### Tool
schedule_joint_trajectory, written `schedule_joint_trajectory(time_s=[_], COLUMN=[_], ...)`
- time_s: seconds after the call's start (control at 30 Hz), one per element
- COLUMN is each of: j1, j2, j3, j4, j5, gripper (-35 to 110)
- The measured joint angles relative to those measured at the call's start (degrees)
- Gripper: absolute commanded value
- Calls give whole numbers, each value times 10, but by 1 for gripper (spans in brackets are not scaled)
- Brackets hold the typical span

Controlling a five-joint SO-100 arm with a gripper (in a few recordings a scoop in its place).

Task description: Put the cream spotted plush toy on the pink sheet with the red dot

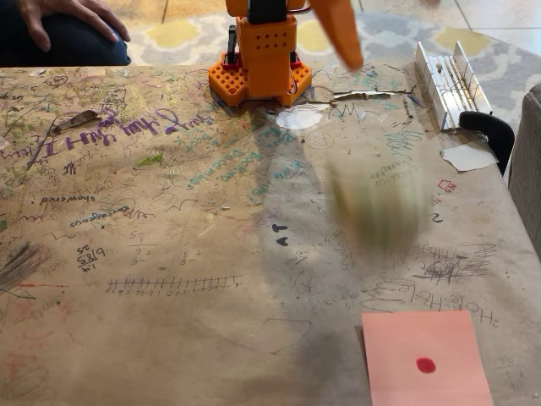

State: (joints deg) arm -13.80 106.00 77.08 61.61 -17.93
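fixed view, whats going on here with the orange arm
An orange robot arm stands at the far edge of a scribbled brown-paper table. A blurred cream-and-green shape, probably the plush toy in motion, sits mid-table, off the salmon-pink paper sheet with its red dot. A person's hand rests top left.

matt pink paper sheet (427,359) — scribbled brown paper table (169,254)

I see a table (169,254) covered in scribbled brown paper; beyond its far edge lies a grey and yellow patterned rug (406,34), and a grey chair (528,161) stands at its right edge.
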Motion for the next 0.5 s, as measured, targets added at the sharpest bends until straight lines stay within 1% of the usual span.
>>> schedule_joint_trajectory(time_s=[0.03,0.1,0.2,0.3,0.5], j1=[-4,-10,-15,-4,4], j2=[14,55,117,178,352], j3=[32,155,379,533,700], j4=[-38,-108,-165,-179,-184], j5=[-4,-26,-47,-69,-76], gripper=[38,38,37,37,37])
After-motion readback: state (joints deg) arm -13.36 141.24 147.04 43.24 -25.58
